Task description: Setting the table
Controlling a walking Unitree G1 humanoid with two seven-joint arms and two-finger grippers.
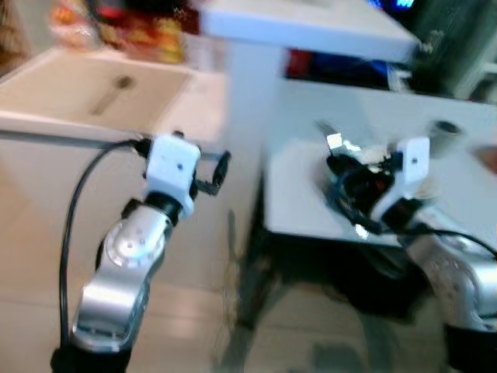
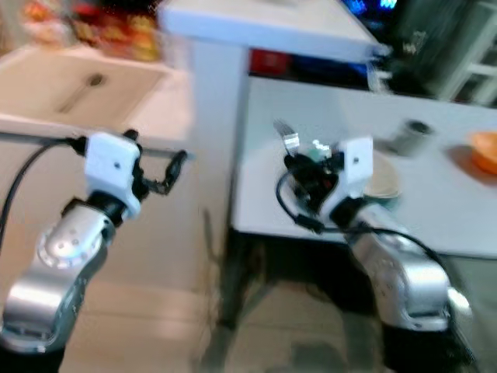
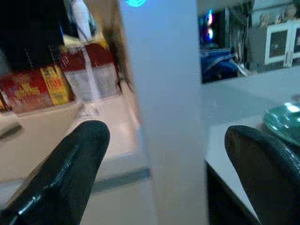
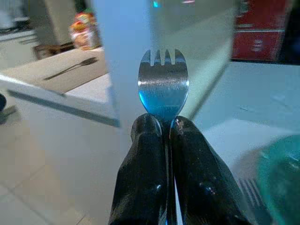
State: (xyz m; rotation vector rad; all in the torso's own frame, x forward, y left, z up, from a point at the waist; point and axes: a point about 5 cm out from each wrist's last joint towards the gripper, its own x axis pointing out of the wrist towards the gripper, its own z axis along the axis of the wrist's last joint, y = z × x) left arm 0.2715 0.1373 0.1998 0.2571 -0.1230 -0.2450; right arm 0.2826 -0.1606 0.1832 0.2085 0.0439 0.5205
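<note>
We are standing before a white table (image 2: 435, 210) whose far edge is running out of the head views, and everything there is blurring. To the outer side of our left gripper (image 1: 216, 172) a beige counter (image 1: 85, 93) is lying, with a dark utensil (image 1: 109, 95) on it that we cannot identify, a spoon perhaps. Beyond it, colourful packages (image 3: 42, 84) are smearing into patches with unreadable labels. A white post (image 3: 164, 112) is rising just ahead of the left gripper, showing between its parted fingers (image 3: 70, 164), which are grasping nothing.

Our right gripper (image 4: 164, 129) is hovering over the table's near edge, its two fingers pinching the neck of a metal fork (image 4: 163, 86); the tines are sticking out forward while the handle is hiding between the fingers. Just beyond the right gripper a teal plate (image 4: 281, 178) is sitting on the table, partly cut off. Farther off are a small grey cylinder (image 2: 410, 137), too blurred to name, and an orange object (image 2: 483, 151) clipped by the frame.
</note>
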